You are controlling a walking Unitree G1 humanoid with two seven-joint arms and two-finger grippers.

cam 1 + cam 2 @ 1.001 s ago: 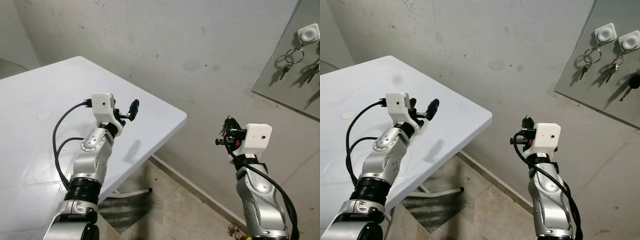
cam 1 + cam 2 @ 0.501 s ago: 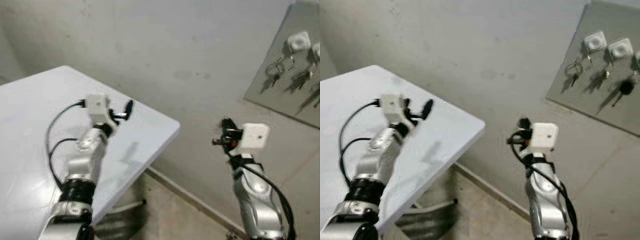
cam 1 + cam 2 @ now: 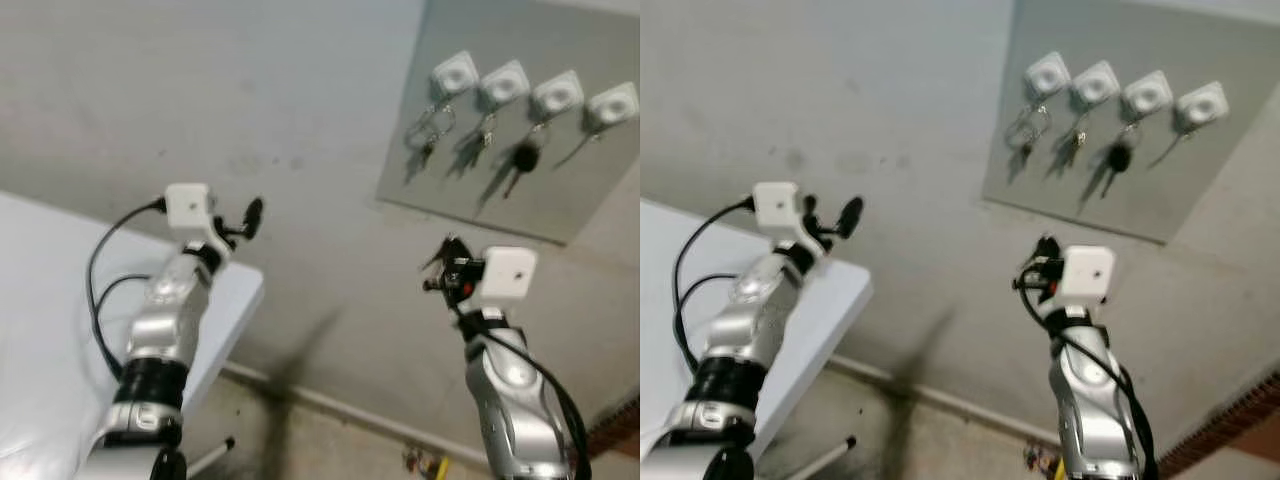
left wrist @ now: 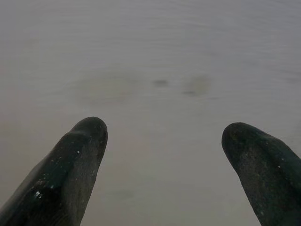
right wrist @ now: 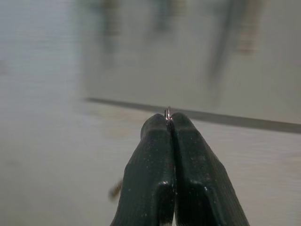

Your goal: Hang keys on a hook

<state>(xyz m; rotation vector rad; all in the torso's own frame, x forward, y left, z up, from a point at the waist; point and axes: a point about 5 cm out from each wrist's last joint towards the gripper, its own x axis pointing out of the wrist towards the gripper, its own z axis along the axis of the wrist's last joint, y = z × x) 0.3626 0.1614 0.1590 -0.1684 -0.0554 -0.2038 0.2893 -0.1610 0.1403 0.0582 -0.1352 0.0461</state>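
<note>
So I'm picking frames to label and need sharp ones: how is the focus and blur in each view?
Both eye views: mildly soft, hooks and hanging keys smeared. Right wrist view: fingers sharp, key ring pinched at the tips, board behind blurred. Left wrist view: fingers fairly clear, plain wall featureless.

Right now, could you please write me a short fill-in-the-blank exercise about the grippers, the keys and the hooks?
1. The board on the wall carries ____ white hooks.
2. The right gripper is shut on a thin metal ____.
3. The left gripper has its fingers ____, with nothing between them.
4. The hook farthest to the robot's ____ is the one with no keyring or black key under it.

Missing words: four; ring; open; right
</note>
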